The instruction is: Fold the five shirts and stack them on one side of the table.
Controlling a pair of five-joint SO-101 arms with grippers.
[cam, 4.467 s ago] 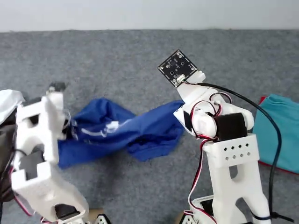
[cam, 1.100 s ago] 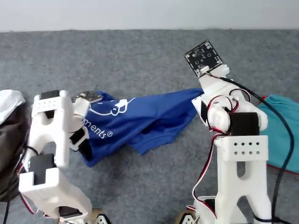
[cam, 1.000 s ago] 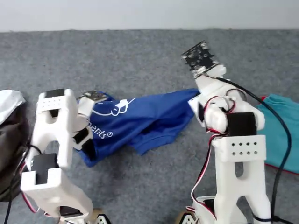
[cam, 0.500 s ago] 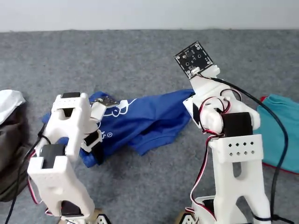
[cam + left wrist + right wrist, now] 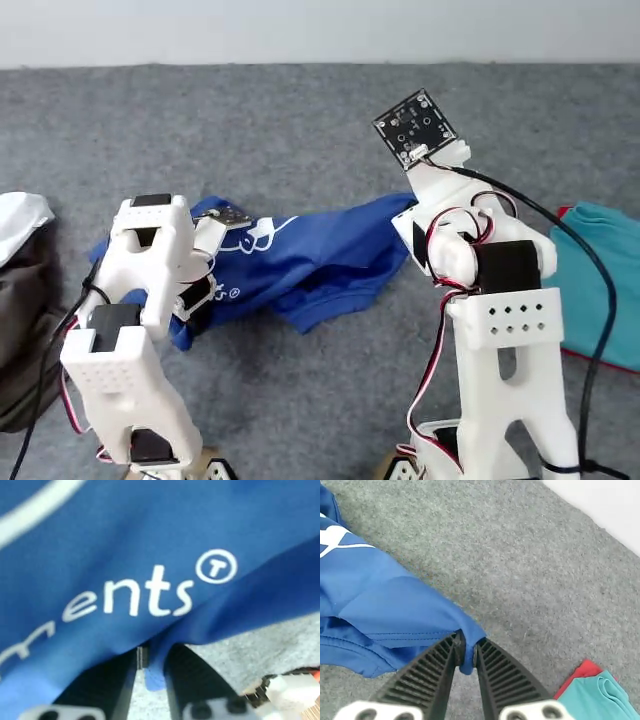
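Note:
A blue shirt (image 5: pixel 310 260) with white print lies rumpled on the grey carpet between the two arms. My left gripper (image 5: pixel 150 655) is shut on a fold of the blue shirt (image 5: pixel 125 555) at its left end, the cloth draped over the fingers. My right gripper (image 5: pixel 467 647) is shut on the edge of the blue shirt (image 5: pixel 385 605) at its right end, well above the carpet. In the high view the left arm (image 5: pixel 150 270) stands over the shirt's left part and the right arm (image 5: pixel 450 230) at its right tip.
A teal shirt on a red one (image 5: pixel 600 280) lies at the right edge, also seen as teal and red cloth (image 5: pixel 590 690). Dark and white garments (image 5: pixel 20 270) are heaped at the left edge. Bare grey carpet (image 5: pixel 250 120) stretches behind the shirt to a white wall.
The left arm has moved rightward over its end of the blue shirt. The right arm shifted slightly right with its end and is still over the last half second.

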